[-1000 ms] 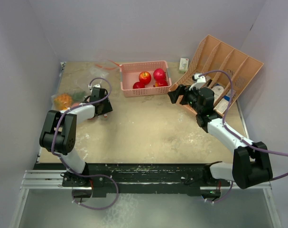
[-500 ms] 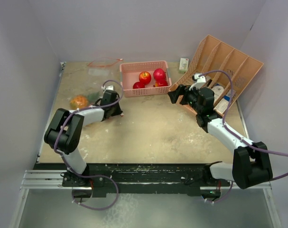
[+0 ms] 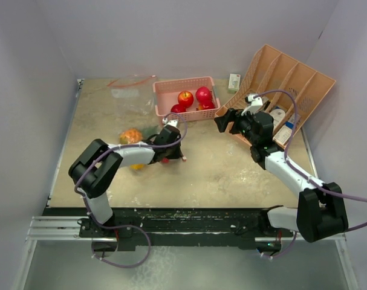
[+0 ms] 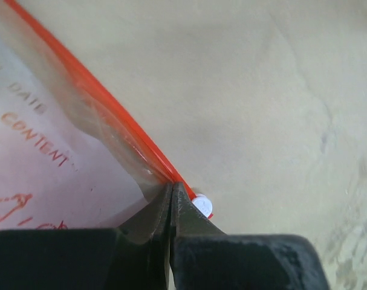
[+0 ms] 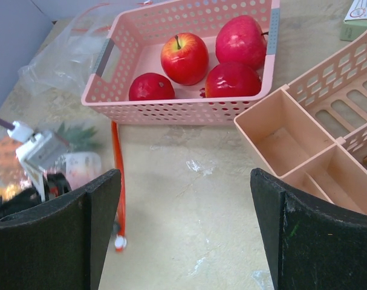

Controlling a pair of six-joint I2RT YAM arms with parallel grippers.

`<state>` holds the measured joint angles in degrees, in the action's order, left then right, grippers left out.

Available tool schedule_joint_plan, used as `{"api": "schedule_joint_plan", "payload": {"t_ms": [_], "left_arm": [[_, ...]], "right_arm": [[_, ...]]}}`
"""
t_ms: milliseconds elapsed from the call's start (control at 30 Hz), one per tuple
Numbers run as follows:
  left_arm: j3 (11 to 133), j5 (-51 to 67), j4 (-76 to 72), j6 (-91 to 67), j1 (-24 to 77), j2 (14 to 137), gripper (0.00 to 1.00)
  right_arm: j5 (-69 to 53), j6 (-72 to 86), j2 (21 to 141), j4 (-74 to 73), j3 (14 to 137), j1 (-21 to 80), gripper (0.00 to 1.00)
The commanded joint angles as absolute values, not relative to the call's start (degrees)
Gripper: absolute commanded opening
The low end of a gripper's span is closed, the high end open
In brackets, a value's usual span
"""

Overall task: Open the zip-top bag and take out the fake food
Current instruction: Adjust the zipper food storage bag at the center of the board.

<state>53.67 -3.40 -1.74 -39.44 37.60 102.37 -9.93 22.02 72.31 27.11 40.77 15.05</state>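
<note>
Zip-top bag [image 4: 50, 151]: clear, orange-red seal and lettering. Basket [image 5: 189, 112]: pink, perforated. Round fruits [image 5: 184, 57]: glossy red. Pineapple [image 3: 130, 136]: orange, green crown. Table [image 3: 219, 175]: mottled beige.

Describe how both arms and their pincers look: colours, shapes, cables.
The left arm and the right arm have white links joined by chunky black joints. A purple-grey cable loops along each. The left pincer has black fingers tapering to thin tips; the right pincer has broad, flat black ones.
</note>
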Motion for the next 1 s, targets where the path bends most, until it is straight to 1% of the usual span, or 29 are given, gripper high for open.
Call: {"api": "schedule_joint_plan", "payload": {"t_ms": [0,67,133,200,267,333,367,433,567,667,733,867,967], "left_arm": [[54.45,-2.28,4.3,-40.52,44.06,100.59,0.0],[54.66,-3.39,4.47,-40.47,45.12,99.14,0.0],[54.46,-6.01,4.93,-41.21,45.17,97.97,0.13],[54.7,-8.26,6.06,-41.06,45.18,96.81,0.3],[54.33,-9.01,6.14,-40.82,45.15,94.5,0.45],[53.63,-9.78,5.79,-40.57,45.17,91.32,0.57],[53.27,-10.22,5.6,-40.33,45.18,89.65,0.61],[52.31,-11.34,4.77,-39.43,45.18,85.31,0.65],[50.65,-14.82,3.85,-37.91,45.18,80.06,0.64],[49.93,-21.01,6.72,-38.33,44.71,78.01,0.58],[49.41,-23.37,9.75,-40.06,42.5,77.92,0.54],[44.65,-16.13,6.36,-41.24,36.27,78.75,0.45],[43.22,-16.01,5.51,-41.26,36.1,80.48,0.35]], "right_arm": [[-8.68,20.57,70.43,28.28,41.15,15.2,0.89],[-10.51,21.32,71.39,28.81,41.05,15.21,0.89],[-12.18,22.09,73.38,29.12,41.0,15.31,0.89],[-12.82,22.32,74.84,29.37,40.68,15.94,0.89],[-12.01,21.94,75.69,29.37,40.38,17.41,0.89],[-10.17,21.29,76.35,29.29,40.21,19.41,0.9],[-9.03,20.93,76.74,29.23,40.4,20.51,0.9],[-6.52,19.84,77.63,28.41,41.49,23.64,0.9],[-3.23,18.03,79.53,27.28,44.07,27.74,0.91],[-3.56,18.3,82.19,27.4,45.42,29.42,0.91],[-3.98,18.8,84.44,27.71,46.14,30.72,0.91],[-3.12,19.01,88.02,27.95,47.77,33.92,0.91],[-2.47,19.06,89.41,27.87,48.99,35.56,0.91]]}}
